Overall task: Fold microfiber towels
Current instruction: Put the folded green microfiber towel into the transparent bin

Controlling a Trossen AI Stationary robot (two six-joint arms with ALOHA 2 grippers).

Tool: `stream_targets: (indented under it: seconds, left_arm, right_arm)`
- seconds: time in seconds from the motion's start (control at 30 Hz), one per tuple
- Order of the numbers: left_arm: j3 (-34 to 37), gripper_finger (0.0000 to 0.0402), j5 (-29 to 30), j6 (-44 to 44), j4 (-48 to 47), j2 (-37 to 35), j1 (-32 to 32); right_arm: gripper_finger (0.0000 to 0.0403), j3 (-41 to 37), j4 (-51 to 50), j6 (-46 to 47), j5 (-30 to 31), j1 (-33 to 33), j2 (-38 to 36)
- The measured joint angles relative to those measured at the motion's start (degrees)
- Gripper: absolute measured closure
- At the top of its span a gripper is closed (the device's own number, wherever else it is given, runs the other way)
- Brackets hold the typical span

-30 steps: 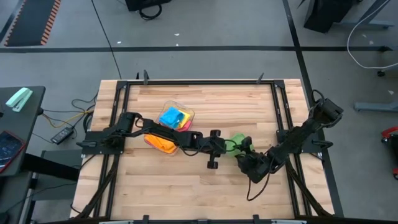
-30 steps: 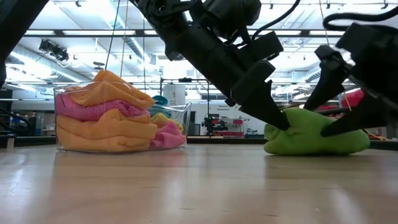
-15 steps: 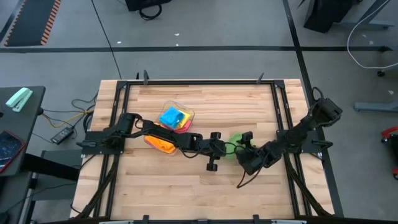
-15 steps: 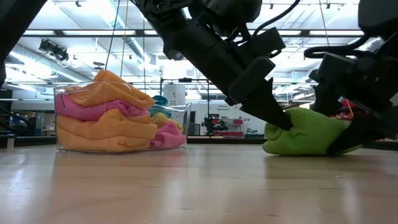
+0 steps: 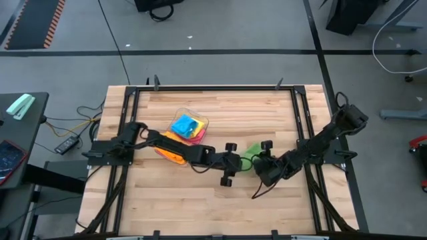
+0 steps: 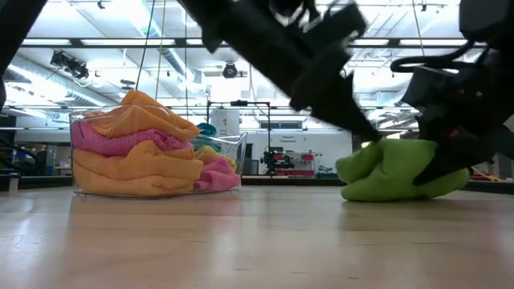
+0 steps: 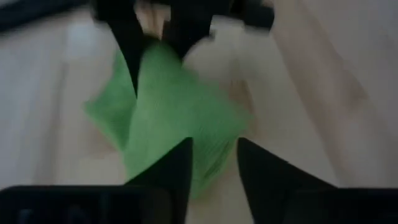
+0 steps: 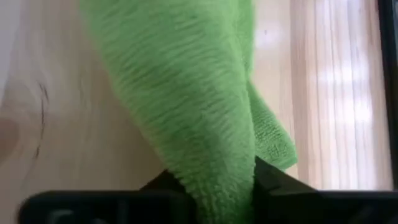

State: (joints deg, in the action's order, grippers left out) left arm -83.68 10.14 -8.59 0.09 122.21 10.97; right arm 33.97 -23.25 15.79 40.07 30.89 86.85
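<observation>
A green microfiber towel (image 5: 253, 152) lies bunched on the wooden table (image 5: 200, 207), right of centre; the low view shows it as a rumpled heap (image 6: 397, 170). My left gripper (image 5: 237, 160) reaches in from the table's left and is opening at the towel's left end. My right gripper (image 5: 264, 167) comes from the table's right and is shut on the towel's right, nearer side. In the left wrist view the towel (image 7: 168, 106) spreads beyond my fingers. In the right wrist view it (image 8: 186, 81) fills the middle. My left gripper is by the towel's left end with no cloth between its two fingers (image 7: 180, 165), coming slanting down from the table's left. That end (image 6: 361, 160) is raised a little; the rest lies bunched on the table. How many layers it has, I cannot tell. My right gripper pinches a thick fold of the towel (image 8: 217, 180) between its two fingers (image 8: 273, 180), coming low from the table's right. The cloth runs forward from the fingers, bunched and slack. The towel's underside (image 6: 401, 193) rests on the table.
A clear plastic tub (image 5: 189, 125) with orange, pink, yellow and blue towels stands left of centre at the back (image 6: 152, 152). An orange towel (image 5: 170, 153) shows under my left arm. Bare wood lies along the table's near side.
My right gripper has moved down, closing in on the green towel and bunching it. My left gripper has opened and risen slightly from the towel's left end, which now stands higher and puffs out to the left. The towel's base has stayed on the table.
</observation>
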Motion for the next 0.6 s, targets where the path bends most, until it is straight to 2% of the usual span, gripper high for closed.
stream_targets:
  seconds: [0.1, 0.2, 0.37, 0.5, 0.6]
  left_arm:
    - [-0.1, 0.0223, 3.2, 0.2, 0.4, -1.2, 1.5]
    - [-0.1, 0.0169, 4.4, 0.4, 0.6, -1.2, 2.5]
    - [0.0, 0.0093, 11.2, 1.8, 1.7, -1.1, 2.7]
    - [0.0, 0.0057, 12.0, 2.2, 5.4, 0.1, 1.8]
    - [0.0, 0.0049, 13.4, 1.7, 8.9, 1.6, 1.2]
  right_arm:
    - [0.0356, 1.2, -1.3, 3.1, -1.6, -0.9, -0.9]
    - [0.0362, 1.8, -1.5, 5.7, -2.8, -2.1, -2.0]
    - [0.0364, 2.3, -1.1, 6.8, -4.1, -3.7, -3.2]
    - [0.0364, 2.3, -1.0, 9.8, -5.3, -5.4, -3.5]
    - [0.0364, 2.3, -0.7, 11.2, -5.7, -6.3, -3.6]
